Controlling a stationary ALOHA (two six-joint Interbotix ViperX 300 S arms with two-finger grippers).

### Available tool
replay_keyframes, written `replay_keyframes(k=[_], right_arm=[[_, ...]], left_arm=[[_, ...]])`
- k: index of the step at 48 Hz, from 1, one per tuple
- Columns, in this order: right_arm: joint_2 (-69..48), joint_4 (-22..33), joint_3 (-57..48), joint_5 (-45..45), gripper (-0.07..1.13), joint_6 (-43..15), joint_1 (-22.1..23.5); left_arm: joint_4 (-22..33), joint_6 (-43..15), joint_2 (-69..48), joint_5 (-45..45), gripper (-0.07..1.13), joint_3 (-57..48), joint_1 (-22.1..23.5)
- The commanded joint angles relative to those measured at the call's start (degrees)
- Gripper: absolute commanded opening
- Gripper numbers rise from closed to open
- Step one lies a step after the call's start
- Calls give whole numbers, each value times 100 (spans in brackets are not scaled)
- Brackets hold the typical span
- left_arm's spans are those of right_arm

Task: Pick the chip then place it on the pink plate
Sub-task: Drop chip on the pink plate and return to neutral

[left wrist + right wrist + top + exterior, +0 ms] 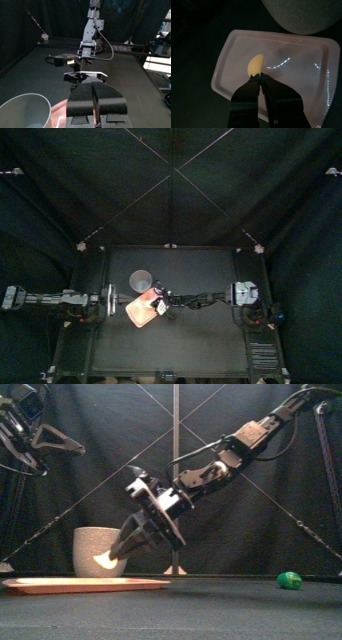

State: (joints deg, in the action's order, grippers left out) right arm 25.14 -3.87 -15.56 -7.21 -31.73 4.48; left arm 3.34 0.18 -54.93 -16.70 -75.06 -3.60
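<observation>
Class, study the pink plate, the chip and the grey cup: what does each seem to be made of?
The pink plate looks like glossy moulded plastic: light streaks glint on its floor and its rim is rounded. The chip seems smooth toy plastic, evenly pale yellow, though that is uncertain. The grey cup is matt and speckled, perhaps ceramic or stone-look plastic.

Pink tray (308, 70) that I read as glossy moulded plastic with bright glints, yellow chip (255, 64) smooth and dull to my eye, tall grey cup (91, 544) speckled and matt like stoneware, table (214, 609) matt black, back curtain (160, 188) black cloth, small green toy (289, 580) faintly shiny.
</observation>
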Motion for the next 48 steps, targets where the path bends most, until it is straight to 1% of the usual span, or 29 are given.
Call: replay_keyframes(k=[1,13,24,31,38,48], right_arm=[[70,-9,334,141,45,9,0],[167,35,483,448,52,26,-9],[176,211,475,457,62,9,9],[123,229,475,448,64,18,35],[-255,352,308,448,64,53,70],[-1143,650,-334,352,64,53,360]], left_arm=[[79,0,26,-26,0,44,-9],[237,-9,26,-26,0,-18,-9],[237,-26,18,-18,0,-18,0],[237,-18,26,-18,0,-26,-9],[237,-26,26,-9,0,-35,0],[237,-26,18,0,0,-35,0]])
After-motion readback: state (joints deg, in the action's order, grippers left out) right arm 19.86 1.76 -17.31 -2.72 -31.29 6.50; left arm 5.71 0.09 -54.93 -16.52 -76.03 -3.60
